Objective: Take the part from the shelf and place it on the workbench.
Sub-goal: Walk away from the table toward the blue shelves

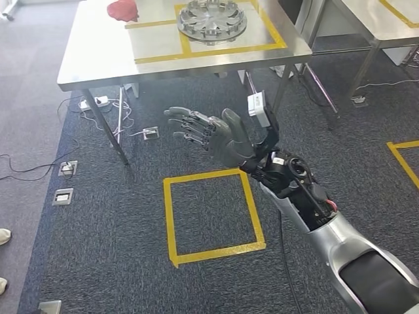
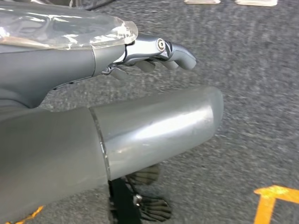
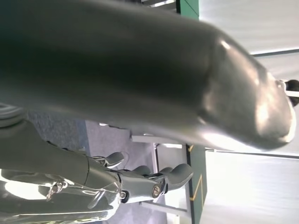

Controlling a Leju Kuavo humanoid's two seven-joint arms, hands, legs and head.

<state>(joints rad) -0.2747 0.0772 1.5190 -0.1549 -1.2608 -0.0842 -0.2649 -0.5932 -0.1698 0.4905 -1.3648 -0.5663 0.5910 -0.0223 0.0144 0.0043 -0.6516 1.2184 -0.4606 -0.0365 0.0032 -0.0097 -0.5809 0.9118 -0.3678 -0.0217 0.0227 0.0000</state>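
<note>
The part (image 1: pixel 212 19), a round silver ribbed disc, lies flat on the steel workbench (image 1: pixel 99 46), inside a rectangle of yellow tape. My right hand (image 1: pixel 212 134) is stretched out over the carpet in front of the bench, below its front edge. Its fingers are spread and it holds nothing. In the right wrist view the same hand (image 3: pixel 141 93) shows its thick thumb and straight fingers (image 3: pixel 155 184), all bare. My left hand (image 2: pixel 141 130) hangs over the grey carpet with its fingers (image 2: pixel 159 49) extended and nothing in them.
A red cloth (image 1: pixel 122 10) lies on the bench's far side. A yellow tape square (image 1: pixel 212 216) marks the carpet below my right hand. Floor sockets (image 1: pixel 67 169) and cables lie to the left. A second steel table (image 1: pixel 375 16) stands at the right. A person's shoe (image 1: pixel 4 235) is at the left edge.
</note>
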